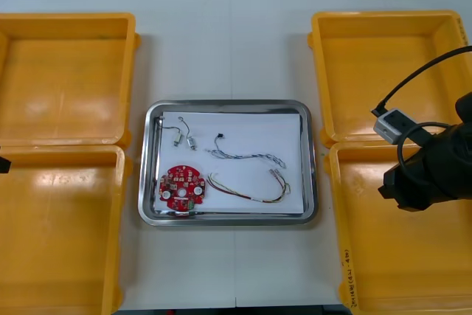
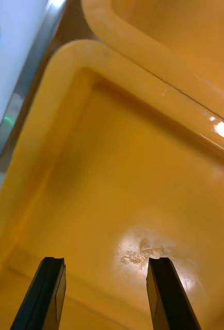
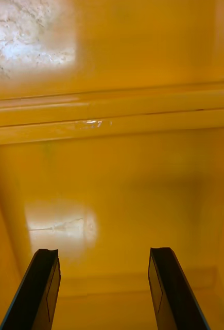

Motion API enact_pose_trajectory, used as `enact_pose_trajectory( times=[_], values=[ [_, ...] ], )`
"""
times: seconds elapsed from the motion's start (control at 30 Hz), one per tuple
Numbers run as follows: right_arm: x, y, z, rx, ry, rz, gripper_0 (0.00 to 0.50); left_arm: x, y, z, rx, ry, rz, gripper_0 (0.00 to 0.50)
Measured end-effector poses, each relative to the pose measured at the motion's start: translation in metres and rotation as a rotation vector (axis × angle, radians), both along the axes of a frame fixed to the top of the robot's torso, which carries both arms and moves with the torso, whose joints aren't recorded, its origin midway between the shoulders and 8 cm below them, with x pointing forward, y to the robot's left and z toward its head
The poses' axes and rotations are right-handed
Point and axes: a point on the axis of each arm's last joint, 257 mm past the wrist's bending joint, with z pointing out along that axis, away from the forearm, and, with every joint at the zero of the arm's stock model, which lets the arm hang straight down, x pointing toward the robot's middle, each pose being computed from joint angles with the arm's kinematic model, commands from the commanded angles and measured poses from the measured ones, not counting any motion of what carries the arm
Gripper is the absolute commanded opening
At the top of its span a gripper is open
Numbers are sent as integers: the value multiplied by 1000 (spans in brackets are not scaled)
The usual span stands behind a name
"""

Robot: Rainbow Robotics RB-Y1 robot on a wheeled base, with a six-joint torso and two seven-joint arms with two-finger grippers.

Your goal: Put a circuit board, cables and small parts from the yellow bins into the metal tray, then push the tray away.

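The metal tray (image 1: 151,182), white inside, sits at the table's middle. It holds a round red circuit board (image 1: 183,187), two small metal parts (image 1: 184,139), a twisted blue and white cable (image 1: 247,156) and a red and yellow cable (image 1: 251,191). My right arm (image 1: 429,171) hangs over the near right yellow bin (image 1: 405,263). In its wrist view the right gripper (image 2: 105,296) is open above that bin's bare floor, with the tray's rim (image 2: 19,95) beyond the bin's wall. The left gripper (image 3: 105,291) is open too, over an empty bin floor (image 3: 122,180).
Two yellow bins stand on each side: far left (image 1: 66,79), near left (image 1: 59,234), far right (image 1: 391,71); all look empty. A sliver of the left arm (image 1: 4,164) shows at the table's left edge. Bare table lies beyond the tray.
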Motion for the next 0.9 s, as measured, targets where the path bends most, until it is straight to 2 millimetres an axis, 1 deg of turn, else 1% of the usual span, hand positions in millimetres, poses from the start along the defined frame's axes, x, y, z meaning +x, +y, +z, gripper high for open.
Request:
enact_pose_trajectory(
  times=[0.1,0.43,0.63,0.9],
  values=[
    [1,12,0,-7,1,43,459,-4,1,-2,-1,5,2,500],
    [-2,56,-1,-50,7,205,458,-6,3,-4,-4,11,7,500],
    [-7,78,-4,-104,6,354,456,-9,4,-7,-4,19,11,500],
    [-9,108,-8,-148,-17,448,459,-9,4,-7,-4,19,10,500]
  ],
)
